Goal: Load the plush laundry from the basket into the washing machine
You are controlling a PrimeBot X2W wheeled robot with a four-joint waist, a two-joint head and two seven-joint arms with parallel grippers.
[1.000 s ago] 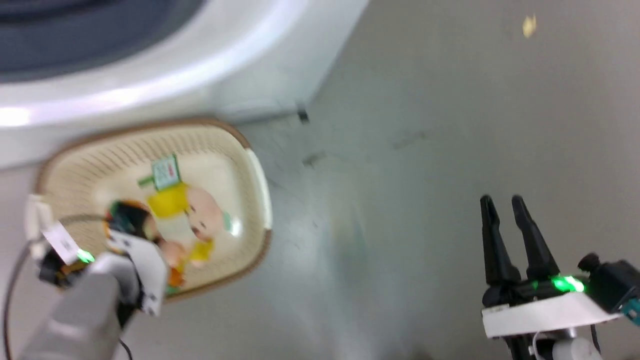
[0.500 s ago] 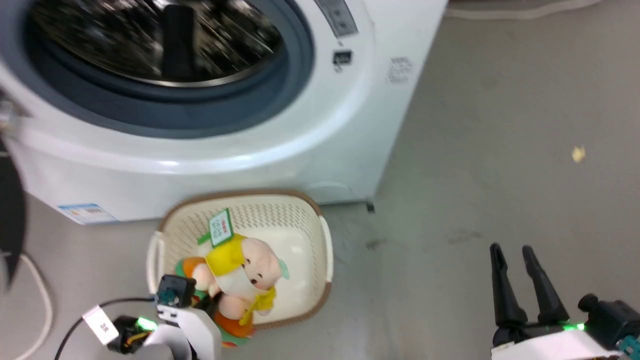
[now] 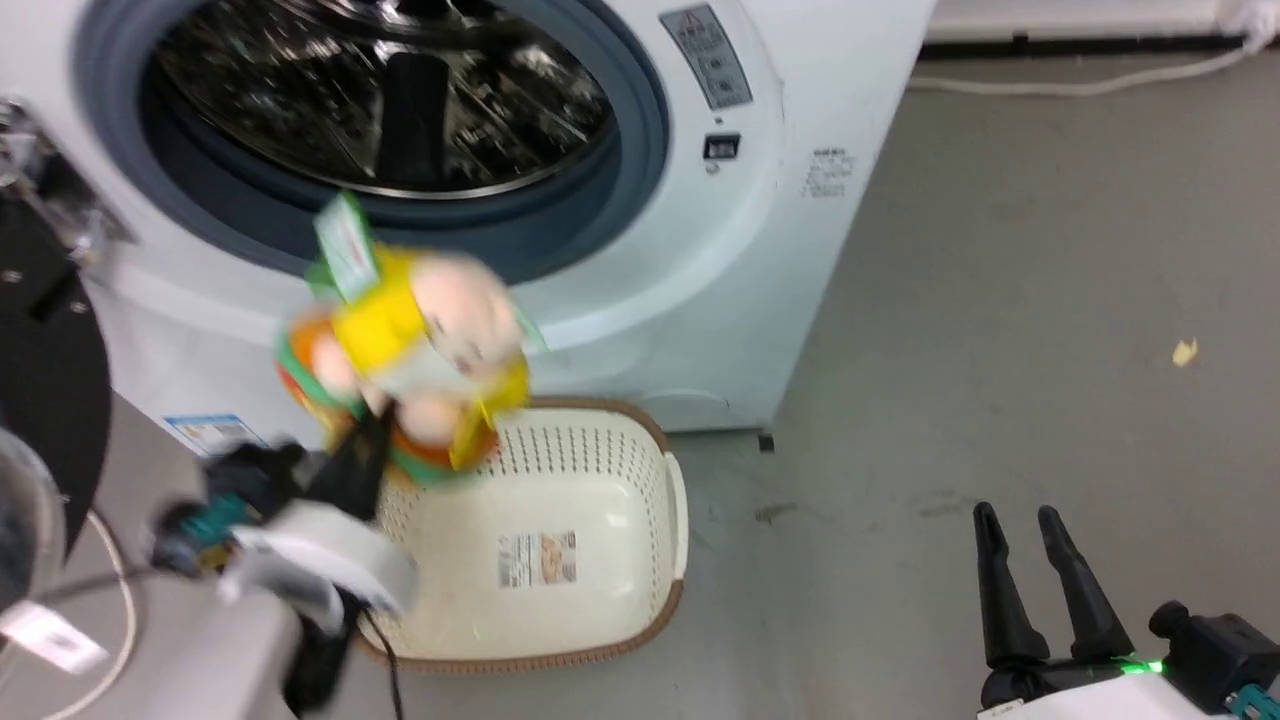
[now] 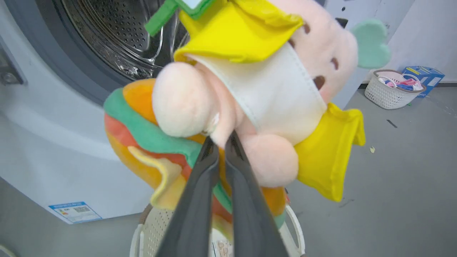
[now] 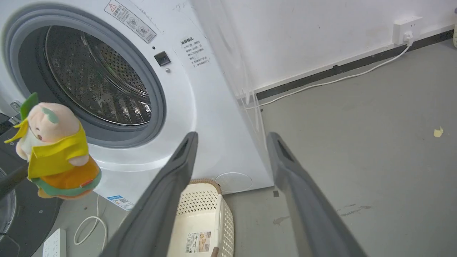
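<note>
My left gripper [image 3: 375, 425] is shut on the plush laundry [image 3: 410, 350], a pink-faced doll in yellow with an orange and green burger body. It hangs in the air above the cream basket [image 3: 600, 470] and just before the washing machine [image 3: 700, 260]. The left wrist view has the fingers [image 4: 200, 185] pinched into the plush laundry [image 4: 250, 89]. The steel drum [image 3: 390, 90] lies open behind it. The basket holds just its label sticker [image 3: 537, 558]. My right gripper [image 3: 1020, 525] stands open over the floor at the lower right. The plush laundry [image 5: 53, 153] and the basket [image 5: 203, 214] also appear in the right wrist view.
The black-framed door [image 3: 40, 370] stands swung open at the left. A white cable [image 3: 110, 590] lies on the floor near it. A power strip [image 5: 53, 244] rests on the floor. A second white basket [image 4: 392, 89] with clothes and a blue box [image 4: 423, 75] stand far off.
The left gripper has lifted the plush laundry out of the basket and up toward the porthole. The head camera has tilted up. The right gripper has moved a little.
</note>
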